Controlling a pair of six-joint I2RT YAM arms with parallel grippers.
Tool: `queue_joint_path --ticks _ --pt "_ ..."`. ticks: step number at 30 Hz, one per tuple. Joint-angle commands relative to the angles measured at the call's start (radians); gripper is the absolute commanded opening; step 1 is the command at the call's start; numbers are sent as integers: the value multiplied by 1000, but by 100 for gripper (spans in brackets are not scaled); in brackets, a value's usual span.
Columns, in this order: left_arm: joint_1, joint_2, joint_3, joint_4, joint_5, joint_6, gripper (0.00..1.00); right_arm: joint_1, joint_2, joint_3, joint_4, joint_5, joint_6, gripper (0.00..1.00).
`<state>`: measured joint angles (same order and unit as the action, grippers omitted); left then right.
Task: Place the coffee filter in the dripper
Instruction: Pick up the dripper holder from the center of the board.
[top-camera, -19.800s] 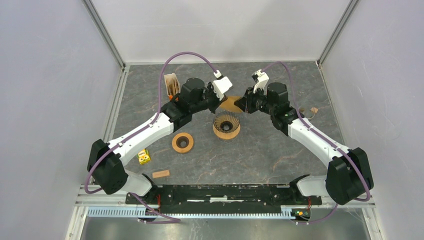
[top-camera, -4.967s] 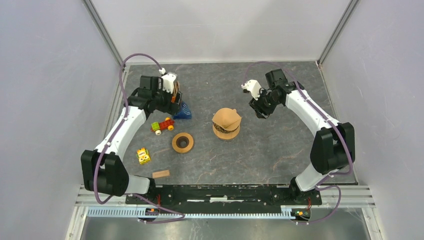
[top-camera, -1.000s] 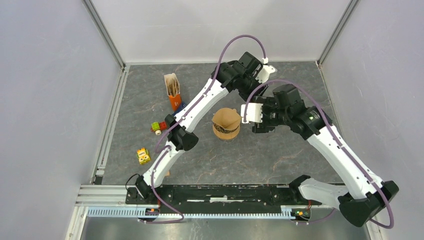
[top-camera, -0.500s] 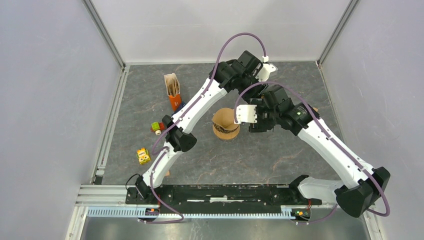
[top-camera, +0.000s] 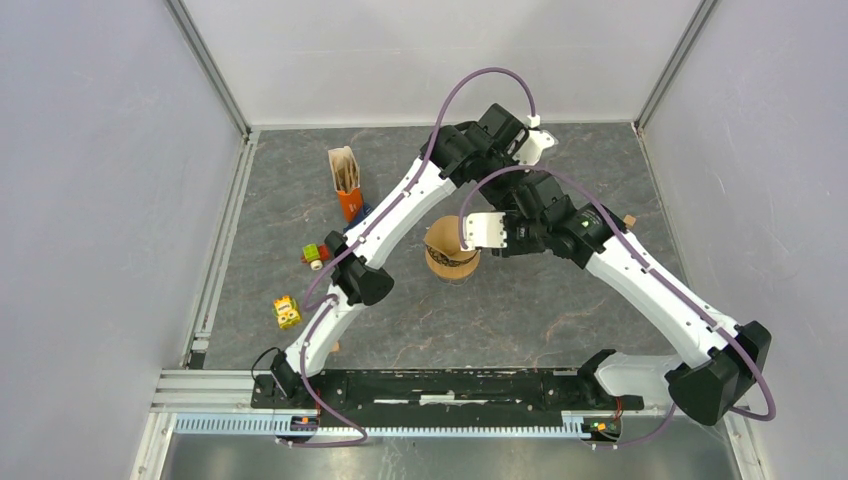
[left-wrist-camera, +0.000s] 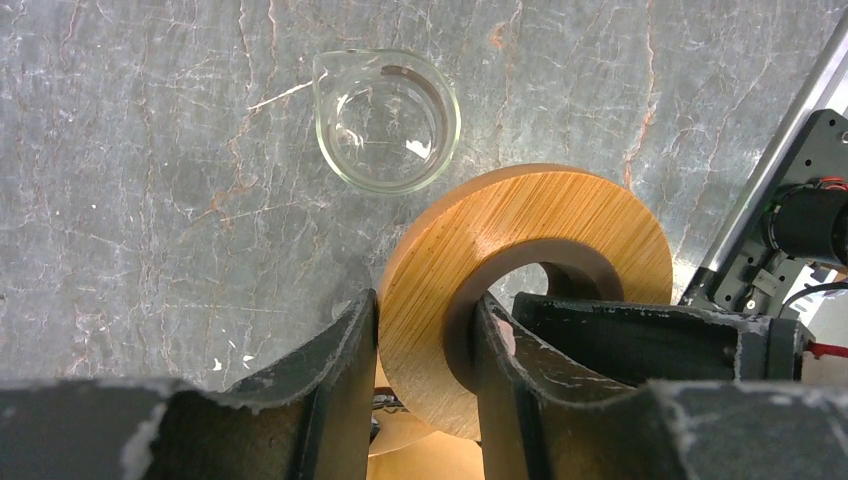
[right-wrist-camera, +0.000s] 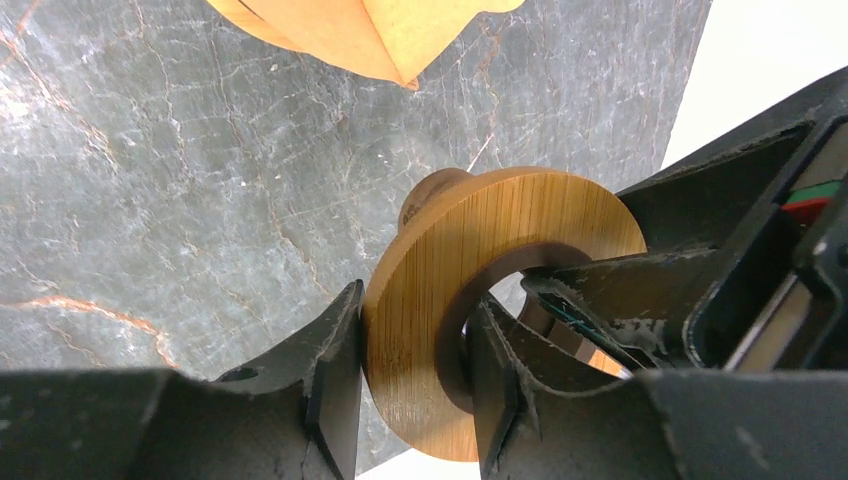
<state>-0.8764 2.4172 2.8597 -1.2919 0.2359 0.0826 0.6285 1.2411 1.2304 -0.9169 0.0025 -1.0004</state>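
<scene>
We see the brown paper coffee filter (top-camera: 447, 238) sitting in the round brown dripper (top-camera: 452, 266) mid-worktop (top-camera: 560, 300); at about one o'clock from it, the left claw (left-wrist-camera: 420, 320) and right claw (right-wrist-camera: 410, 320), both half closed, each pinch the flat bamboo ring (left-wrist-camera: 520, 230), one finger through its hole; a clear glass beaker (left-wrist-camera: 385, 118) stands just beside it.

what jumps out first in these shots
Both grippers clamp one bamboo ring above the far middle of the table: the left gripper and the right gripper each have a finger through its hole. Just beside them, the brown coffee filter sits on top of the dripper at the table's centre.
</scene>
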Motion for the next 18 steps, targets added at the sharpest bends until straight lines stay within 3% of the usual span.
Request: queue_joint_path --ticks 1,6,11,18 --pt "-4 -71 20 24 -12 23 17 2 7 37 -33 19 11 32" --pt "-4 -75 32 21 -17 24 28 1 -7 11 -10 33 17 1" --pt "5 -84 53 17 -17 27 44 2 -48 -22 10 32 20 0" --pt "14 -127 36 11 -58 26 59 1 -125 -88 29 10 23 0"
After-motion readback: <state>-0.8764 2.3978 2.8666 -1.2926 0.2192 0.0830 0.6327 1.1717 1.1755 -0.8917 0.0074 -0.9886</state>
